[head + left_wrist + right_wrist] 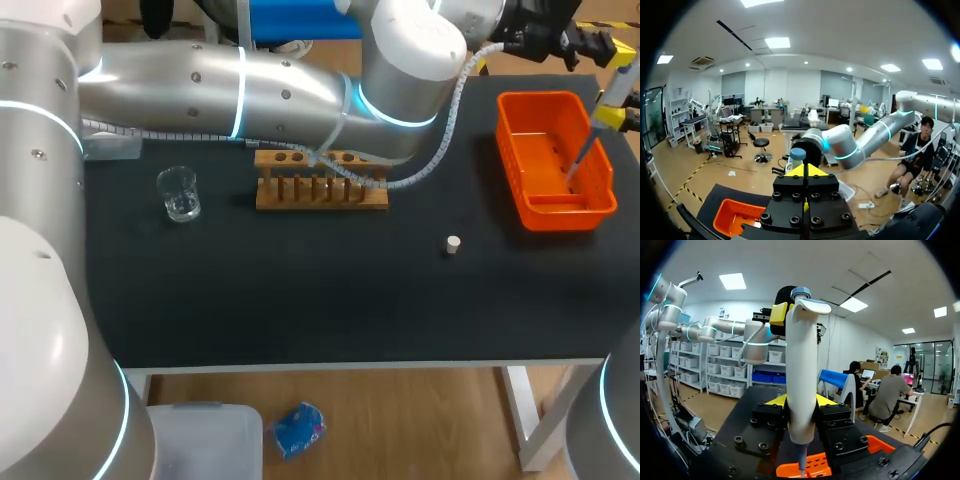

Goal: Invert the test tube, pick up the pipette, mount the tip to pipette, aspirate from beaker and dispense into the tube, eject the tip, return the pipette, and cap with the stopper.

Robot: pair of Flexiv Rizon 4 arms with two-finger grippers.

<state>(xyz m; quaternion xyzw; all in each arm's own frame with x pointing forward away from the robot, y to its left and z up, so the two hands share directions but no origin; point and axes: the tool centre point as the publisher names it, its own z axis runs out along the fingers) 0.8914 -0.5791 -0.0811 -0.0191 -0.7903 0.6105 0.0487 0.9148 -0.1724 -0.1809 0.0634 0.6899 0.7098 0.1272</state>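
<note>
My right gripper (613, 116) at the table's far right is shut on a white pipette (619, 84) held upright; its thin lower end hangs inside the orange bin (520, 170). In the right wrist view the pipette (802, 365) stands between my right gripper's (801, 401) fingers. My left arm reaches across the back of the table, and its shut left gripper (598, 45) rests its yellow tips against the pipette's blue-capped top (798, 153). A glass beaker (180, 195) stands at the left, and a small white stopper (453, 244) lies right of centre. I cannot make out the test tube.
A wooden tube rack (320, 183) stands at mid-table, partly behind my left arm's cable. The orange bin (735, 214) lies below both grippers, near the table's right edge.
</note>
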